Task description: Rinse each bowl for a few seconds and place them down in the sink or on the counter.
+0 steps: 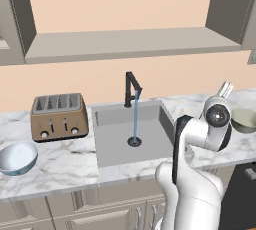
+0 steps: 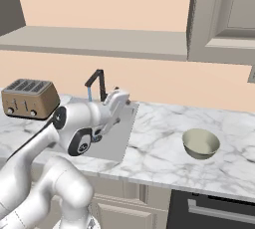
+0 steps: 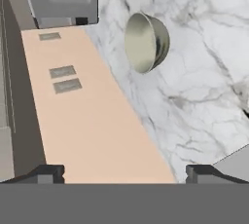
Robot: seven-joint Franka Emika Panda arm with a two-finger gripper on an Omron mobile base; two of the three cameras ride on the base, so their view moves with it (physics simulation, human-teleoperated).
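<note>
Sitting on the white marble counter (image 2: 159, 146), the dull olive-beige round bowl (image 3: 146, 42) lies well ahead of the wide-spread, empty gripper (image 3: 124, 173); two bowls total, the glossy light blue one (image 1: 17, 157) left of the grey sink (image 1: 131, 139).

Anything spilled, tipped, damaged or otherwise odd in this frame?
One thing: the faucet runs into the sink with nothing under it. The blue bowl and olive bowl sit upright on the counter, unheld; the gripper is open.

A brown four-slot toaster (image 1: 59, 116) stands below a grey shelf (image 1: 125, 44).
</note>
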